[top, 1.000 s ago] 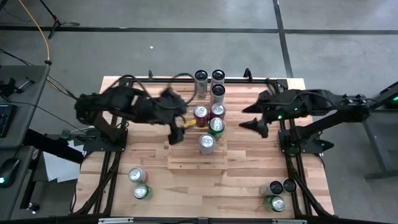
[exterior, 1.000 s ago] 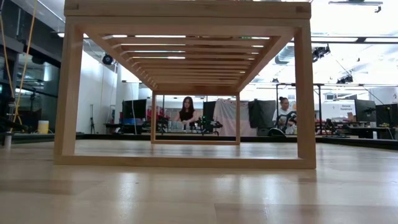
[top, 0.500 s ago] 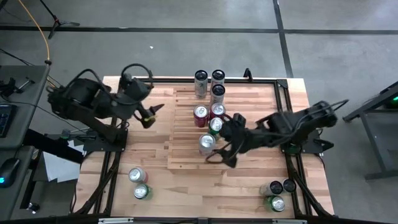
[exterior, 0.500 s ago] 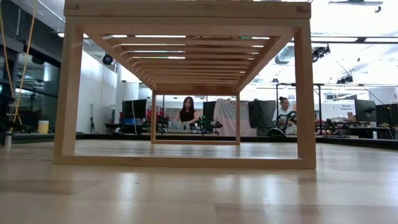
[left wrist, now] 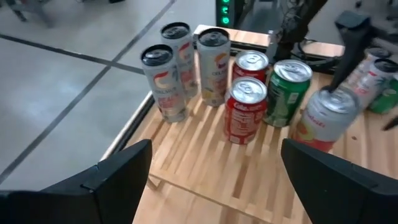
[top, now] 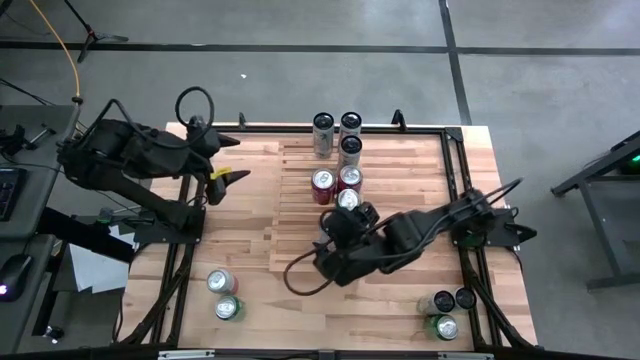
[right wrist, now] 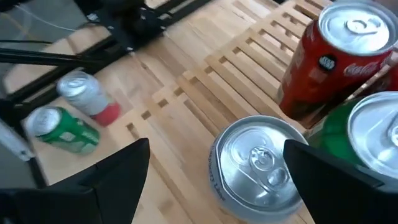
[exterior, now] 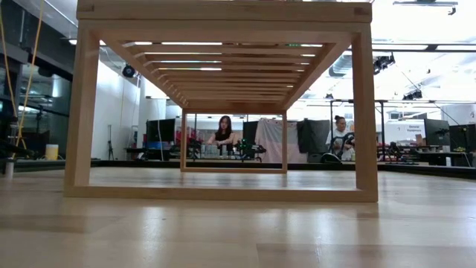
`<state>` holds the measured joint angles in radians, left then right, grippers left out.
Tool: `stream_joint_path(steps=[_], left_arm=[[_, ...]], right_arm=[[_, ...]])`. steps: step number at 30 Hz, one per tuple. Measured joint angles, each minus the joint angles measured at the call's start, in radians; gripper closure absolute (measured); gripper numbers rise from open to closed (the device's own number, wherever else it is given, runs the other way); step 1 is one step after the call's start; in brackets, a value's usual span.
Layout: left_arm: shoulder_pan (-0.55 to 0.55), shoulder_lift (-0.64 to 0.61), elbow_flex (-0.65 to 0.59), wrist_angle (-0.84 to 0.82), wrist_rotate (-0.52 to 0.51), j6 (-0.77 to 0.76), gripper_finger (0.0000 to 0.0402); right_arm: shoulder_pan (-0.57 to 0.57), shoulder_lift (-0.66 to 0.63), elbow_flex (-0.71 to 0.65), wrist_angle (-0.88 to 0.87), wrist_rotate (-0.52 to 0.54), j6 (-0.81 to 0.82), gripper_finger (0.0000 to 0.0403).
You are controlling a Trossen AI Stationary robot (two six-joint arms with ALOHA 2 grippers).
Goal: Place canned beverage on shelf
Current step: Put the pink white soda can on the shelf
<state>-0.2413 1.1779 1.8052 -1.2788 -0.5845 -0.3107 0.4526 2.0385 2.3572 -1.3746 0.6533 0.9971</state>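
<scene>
The silver can [right wrist: 258, 167] stands on the slatted shelf [top: 300, 215] at frame centre in the high view, beside green and red cans; the right tool [right wrist: 214, 186] hangs released above it; the left tool [top: 225, 165], released, waits upper left over the tabletop [top: 400, 300].

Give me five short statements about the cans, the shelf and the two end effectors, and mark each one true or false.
1. The right end effector is open above a silver-topped can on the shelf. True.
2. The left end effector holds a can. False: it is open and empty, at the table's left edge.
3. Two cans stand off the shelf near the table's front-left corner. True.
4. Every can on the shelf is red. False: a green can and pale ones stand there too.
5. The red cans lie on their sides. False: they stand upright.
</scene>
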Motion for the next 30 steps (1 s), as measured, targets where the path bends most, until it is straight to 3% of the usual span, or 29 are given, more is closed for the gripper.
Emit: stream_joint_path(steps=[10, 22, 30], left_arm=[[-0.001, 0.001, 0.000, -0.002, 0.087, -0.005, 0.0053], [-0.001, 0.009, 0.000, -0.002, 0.089, -0.055, 0.0053], [-0.001, 0.012, 0.000, -0.002, 0.088, -0.055, 0.0053]], right_arm=[[0.004, 0.010, -0.030, -0.029, 0.100, 0.098, 0.0048], [0.024, 0.011, -0.025, 0.037, 0.062, -0.138, 0.0048], [0.048, 0.002, -0.001, 0.051, 0.192, -0.221, 0.0048]])
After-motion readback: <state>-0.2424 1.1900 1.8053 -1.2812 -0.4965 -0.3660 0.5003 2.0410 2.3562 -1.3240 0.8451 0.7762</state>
